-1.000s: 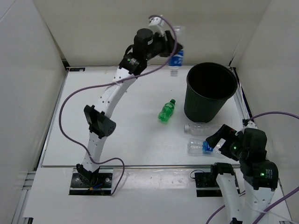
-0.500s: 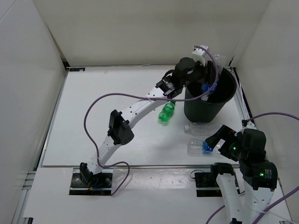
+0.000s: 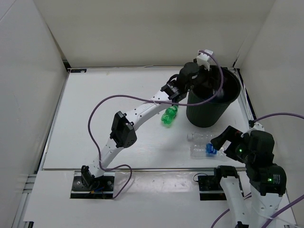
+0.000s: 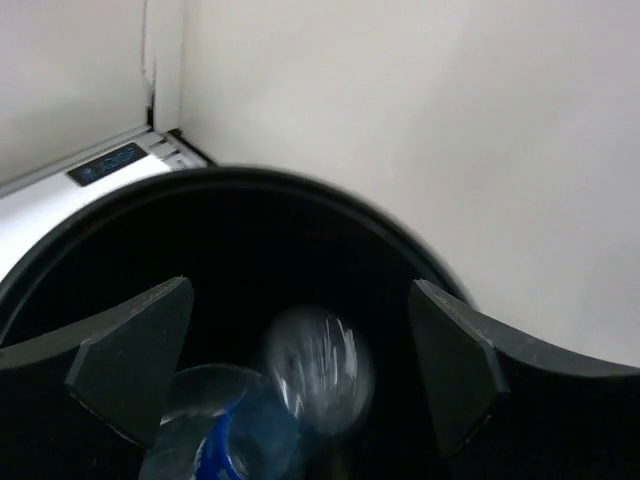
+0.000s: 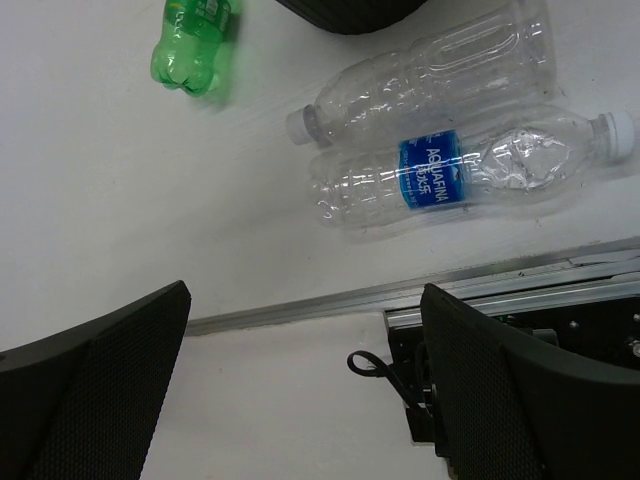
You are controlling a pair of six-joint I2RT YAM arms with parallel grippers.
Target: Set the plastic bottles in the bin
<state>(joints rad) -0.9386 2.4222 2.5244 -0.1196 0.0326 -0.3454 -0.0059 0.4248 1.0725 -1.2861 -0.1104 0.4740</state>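
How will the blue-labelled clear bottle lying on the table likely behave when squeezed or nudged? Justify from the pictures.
The blue-labelled bottle looks empty, so probably light. Its thin walls look dented, so a firm squeeze would likely crumple it. Lying on its round side, it may roll when nudged.

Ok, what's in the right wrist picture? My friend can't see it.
Three bottles lie on a white table: a clear bottle beside a blue-labelled bottle, a green bottle apart. The open right gripper hangs above.

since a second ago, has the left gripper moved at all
Yes. In the top view the left gripper swung right, from the back wall beyond the green bottle to over the mouth of the bin, jaws open.
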